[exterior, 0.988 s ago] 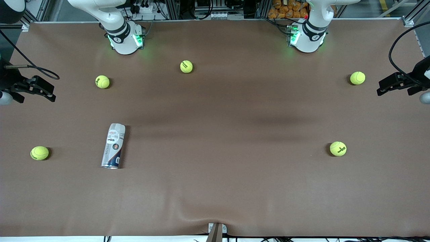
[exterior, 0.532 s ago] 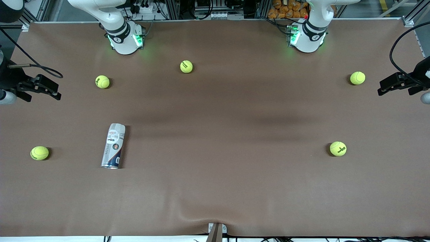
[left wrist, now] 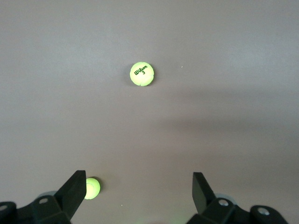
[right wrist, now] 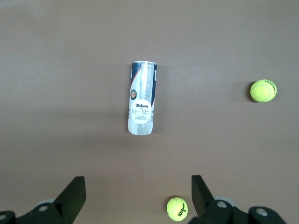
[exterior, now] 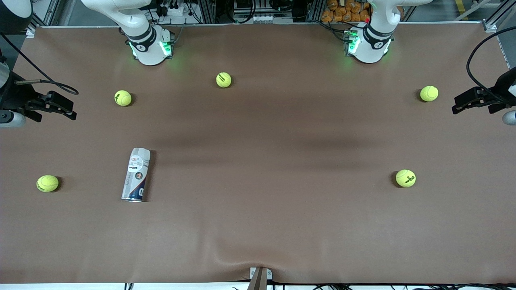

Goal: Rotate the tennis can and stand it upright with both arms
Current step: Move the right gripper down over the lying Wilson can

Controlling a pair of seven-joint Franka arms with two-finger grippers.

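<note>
On the table point(exterior: 258, 225), toward the right arm's end, the can point(exterior: 136, 174) lies on its side, silvery rim end nearest the front camera, touching nothing. Five balls, all placed relative to the can:
- ball A point(exterior: 47, 183) beside it, further toward the right arm's end
- ball B point(exterior: 123, 98) farther from the camera
- ball C point(exterior: 223, 79) farther still, more toward mid-table
- ball D point(exterior: 406, 178) well apart, toward the left arm's end
- ball E point(exterior: 429, 93) also at that end, farther from the camera than D

Right gripper point(right wrist: 138, 198) hangs over the table edge at the right arm's end, fingers spread wide, empty; its wrist view shows the can point(right wrist: 142, 97) lying flat. Left gripper point(left wrist: 140, 191) hangs over the edge at the left arm's end, well apart from the can, fingers also spread, empty.
</note>
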